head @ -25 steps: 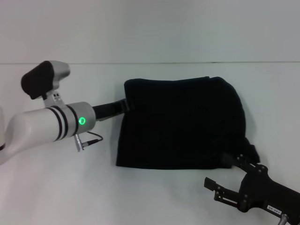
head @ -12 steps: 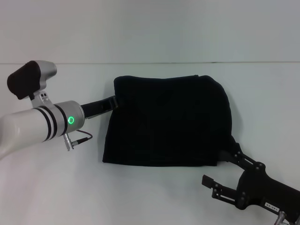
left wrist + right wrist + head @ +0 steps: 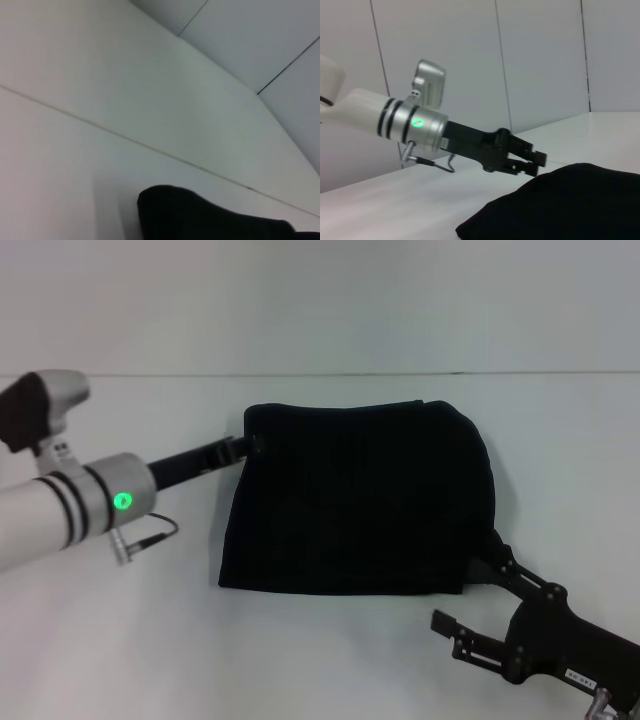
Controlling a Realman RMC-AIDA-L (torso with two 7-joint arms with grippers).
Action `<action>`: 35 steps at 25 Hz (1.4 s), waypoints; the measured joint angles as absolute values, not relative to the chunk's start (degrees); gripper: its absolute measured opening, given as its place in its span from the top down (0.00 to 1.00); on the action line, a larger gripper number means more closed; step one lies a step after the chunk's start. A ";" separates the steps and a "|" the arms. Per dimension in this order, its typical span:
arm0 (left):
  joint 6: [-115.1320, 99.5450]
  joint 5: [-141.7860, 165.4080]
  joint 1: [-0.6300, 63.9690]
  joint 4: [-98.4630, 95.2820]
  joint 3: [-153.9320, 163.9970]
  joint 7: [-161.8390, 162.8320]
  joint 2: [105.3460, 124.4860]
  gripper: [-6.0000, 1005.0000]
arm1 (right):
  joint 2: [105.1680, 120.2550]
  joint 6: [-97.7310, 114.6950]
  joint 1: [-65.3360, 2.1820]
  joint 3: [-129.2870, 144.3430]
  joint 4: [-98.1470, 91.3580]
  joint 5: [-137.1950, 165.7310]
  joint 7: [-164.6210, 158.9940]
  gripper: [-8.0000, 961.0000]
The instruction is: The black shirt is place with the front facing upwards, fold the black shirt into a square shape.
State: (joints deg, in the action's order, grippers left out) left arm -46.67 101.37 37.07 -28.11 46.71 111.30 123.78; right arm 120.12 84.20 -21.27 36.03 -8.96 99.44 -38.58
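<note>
While the large black soft-fabric shirt (image 3: 360, 498) is lying folded into a rough square on the white table (image 3: 320, 660), the left gripper (image 3: 247, 444) is hovering open-fingered at its far-left corner, and the right gripper (image 3: 482, 568) is open beside its near-right corner.

table (image 3: 330, 660): white, plain | wall (image 3: 320, 300): pale grey panels with thin seams
</note>
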 joint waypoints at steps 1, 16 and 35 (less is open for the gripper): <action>-48.81 101.31 35.76 -30.16 46.68 110.58 123.75 0.77 | 120.15 84.26 -21.27 35.83 -8.99 99.33 -38.58 0.06; -92.42 96.15 14.69 -38.94 43.81 61.72 124.17 0.13 | 120.15 83.24 -23.46 34.69 -8.73 95.50 -38.08 0.06; -88.78 103.27 12.30 -30.99 42.85 56.91 123.96 0.05 | 120.06 81.51 -18.84 37.20 -6.62 97.52 -33.29 0.06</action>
State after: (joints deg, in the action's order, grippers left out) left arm -88.78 103.27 12.30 -30.99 42.85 56.91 123.96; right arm 120.06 81.51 -18.84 37.20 -6.62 97.52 -33.29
